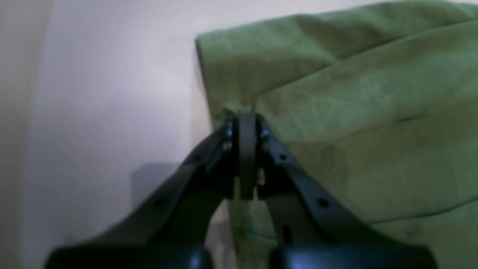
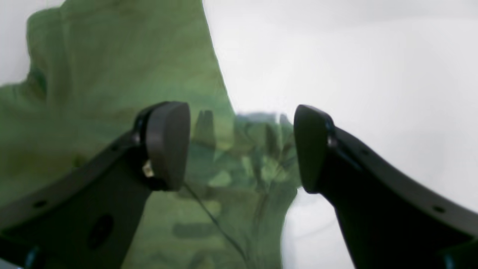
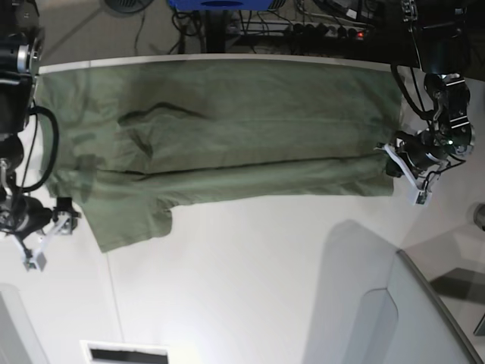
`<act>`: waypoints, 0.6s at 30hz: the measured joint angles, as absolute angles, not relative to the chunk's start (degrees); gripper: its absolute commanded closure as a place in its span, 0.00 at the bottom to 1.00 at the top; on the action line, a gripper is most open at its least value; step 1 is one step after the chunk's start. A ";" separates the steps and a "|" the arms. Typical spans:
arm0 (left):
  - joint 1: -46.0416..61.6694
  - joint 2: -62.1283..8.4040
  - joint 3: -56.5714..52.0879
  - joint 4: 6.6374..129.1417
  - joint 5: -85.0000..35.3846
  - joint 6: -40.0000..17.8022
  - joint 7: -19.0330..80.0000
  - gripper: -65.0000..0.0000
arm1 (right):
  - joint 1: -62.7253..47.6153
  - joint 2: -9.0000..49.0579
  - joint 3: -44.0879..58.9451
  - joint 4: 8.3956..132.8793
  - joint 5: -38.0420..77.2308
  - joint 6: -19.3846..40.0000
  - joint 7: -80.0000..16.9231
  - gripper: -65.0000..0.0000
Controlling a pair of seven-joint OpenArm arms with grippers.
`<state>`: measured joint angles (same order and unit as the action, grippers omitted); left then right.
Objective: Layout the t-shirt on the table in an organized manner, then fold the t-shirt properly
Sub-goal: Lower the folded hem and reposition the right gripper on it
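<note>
Across the white worktop (image 3: 250, 273) the t-shirt (image 3: 227, 136) lay spread and partly folded lengthwise. Left fingers (image 1: 246, 123) pinched its edge; right fingers (image 2: 241, 145) stood wide, holding nothing. Both ends probably needed level tension to keep the fold straight.

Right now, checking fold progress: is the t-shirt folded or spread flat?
Partly folded: the t-shirt lies lengthwise across the table, one long edge doubled over.

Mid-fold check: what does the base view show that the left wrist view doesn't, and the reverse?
Only the base view shows the t-shirt spread full length across the table, one long fold already laid over, and the right gripper at its sleeve end. Only the left wrist view shows the left gripper pinching a cloth corner. Both show green cloth on the white tabletop.
</note>
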<state>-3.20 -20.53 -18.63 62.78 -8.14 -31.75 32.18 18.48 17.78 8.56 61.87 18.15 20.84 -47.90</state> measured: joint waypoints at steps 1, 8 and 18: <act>-3.20 -20.47 -18.63 62.92 -8.19 -31.75 31.99 1.00 | 19.73 17.28 8.54 58.46 18.46 21.52 -46.02 0.36; -3.25 -20.60 -18.63 63.02 -8.14 -31.75 32.10 1.00 | 31.09 17.34 8.43 30.15 17.82 23.20 -31.40 0.36; -3.33 -20.49 -18.65 63.02 -8.51 -31.75 31.99 1.00 | 32.64 15.05 1.04 24.01 18.04 23.64 -27.29 0.37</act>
<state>-3.33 -20.49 -18.65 63.02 -8.51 -31.75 31.99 32.64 15.05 1.04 24.01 18.04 23.64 -27.29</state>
